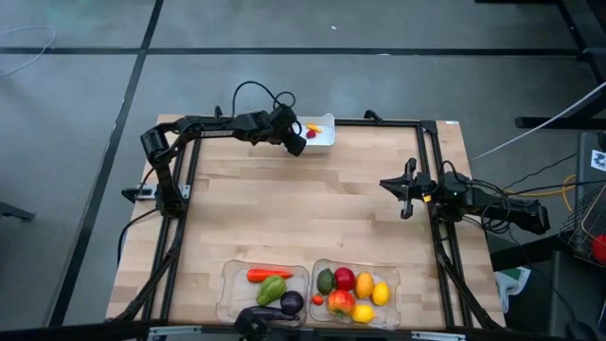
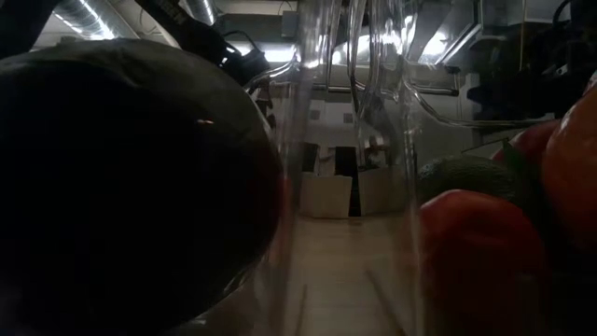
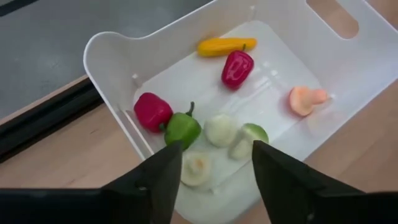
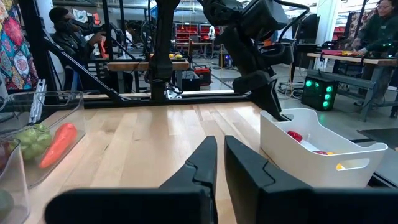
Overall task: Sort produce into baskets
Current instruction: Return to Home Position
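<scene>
Wooden table (image 1: 312, 208); we see white bin (image 3: 112, 68) beneath left gripper's (image 3: 214, 149) spread fingers; right gripper's (image 4: 219, 142) fingers pressed together, empty.

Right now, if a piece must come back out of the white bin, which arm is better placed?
Left. The left gripper hangs open directly over the white bin; the right gripper sits far off near the right edge of the table.
</scene>
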{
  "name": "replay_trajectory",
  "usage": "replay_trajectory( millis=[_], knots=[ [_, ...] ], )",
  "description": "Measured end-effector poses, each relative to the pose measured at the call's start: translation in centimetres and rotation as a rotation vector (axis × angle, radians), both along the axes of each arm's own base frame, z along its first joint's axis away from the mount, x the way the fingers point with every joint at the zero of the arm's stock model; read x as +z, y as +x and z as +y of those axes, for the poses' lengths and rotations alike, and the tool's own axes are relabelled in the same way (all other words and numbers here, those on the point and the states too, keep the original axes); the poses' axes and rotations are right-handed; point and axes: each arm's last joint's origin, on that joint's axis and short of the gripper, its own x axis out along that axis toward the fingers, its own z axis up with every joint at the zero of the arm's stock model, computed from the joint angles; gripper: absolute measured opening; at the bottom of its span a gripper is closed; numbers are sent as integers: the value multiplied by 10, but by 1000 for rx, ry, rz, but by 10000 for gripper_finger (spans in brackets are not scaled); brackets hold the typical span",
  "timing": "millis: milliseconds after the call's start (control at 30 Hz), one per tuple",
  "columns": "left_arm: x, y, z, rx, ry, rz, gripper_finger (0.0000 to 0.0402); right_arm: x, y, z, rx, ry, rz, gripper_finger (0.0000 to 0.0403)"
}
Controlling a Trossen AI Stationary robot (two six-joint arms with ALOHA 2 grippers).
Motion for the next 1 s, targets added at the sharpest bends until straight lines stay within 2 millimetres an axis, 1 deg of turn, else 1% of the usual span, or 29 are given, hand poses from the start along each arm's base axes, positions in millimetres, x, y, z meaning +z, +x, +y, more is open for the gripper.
replay_trajectory(
  millis=[100, 167, 267, 400, 500, 600, 667, 733, 767, 833, 900, 1000],
  knots=[
    [1, 0, 0, 0, 2, -4, 204, 0, 0, 0, 0, 0, 0, 33],
    [4, -1, 0, -2, 5, -8, 206, 0, 0, 0, 0, 0, 0, 33],
    [20, -3, -1, -39, 26, -36, 201, 0, 0, 0, 0, 0, 1, 33],
    [52, -12, -6, -110, 94, -92, 185, 0, 0, 0, 0, 0, 0, 33],
    [84, -26, -15, -173, 172, -125, 166, 0, 0, 0, 0, -1, 1, 33],
    [117, -46, -30, -223, 229, -151, 136, 0, 0, 0, -1, -1, 0, 33],
    [137, -63, -43, -256, 252, -168, 108, 0, 0, 0, 0, -1, 0, 33],
    [154, -81, -58, -289, 277, -196, 77, 0, 0, 0, 0, -1, -1, 33],
    [159, -90, -65, -301, 285, -210, 60, 0, 0, 0, 0, -1, -1, 33],
    [161, -107, -81, -323, 299, -241, 27, 0, 0, 0, -1, -1, -2, 33],
    [154, -123, -96, -346, 308, -265, 7, 0, 0, 0, -1, -2, -5, 33],
    [134, -145, -117, -397, 351, -335, 13, 1, 0, 0, -1, -3, -12, 33]
  ],
)
